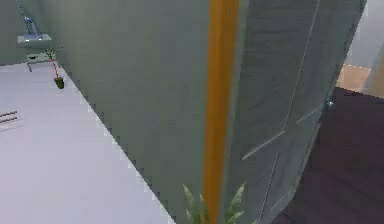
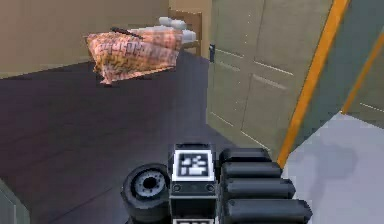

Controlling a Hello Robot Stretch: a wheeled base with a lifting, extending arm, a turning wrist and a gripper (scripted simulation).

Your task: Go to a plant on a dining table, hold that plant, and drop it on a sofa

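Observation:
Green leaves (image 1: 213, 206) poke up from the forward view's bottom edge, in front of an orange door frame (image 1: 220, 100). A small potted plant (image 1: 57, 76) stands far off on the pale floor at the forward view's upper left. In the arm side view the arm (image 2: 255, 188) lies drawn in along the bottom edge, with a white marked square (image 2: 192, 164) at its end. Left of that square is the gripper (image 2: 150, 192), a dark round body. Its far end is not clear, so I cannot tell whether it holds anything.
A grey-green wall (image 1: 140, 90) runs close ahead, with a grey panelled door (image 1: 290, 90) right of the orange frame. Dark floor (image 2: 90, 130) stretches out on the arm side to a low piece covered in pink patterned cloth (image 2: 135, 50). A single grey-green door stands open right of centre.

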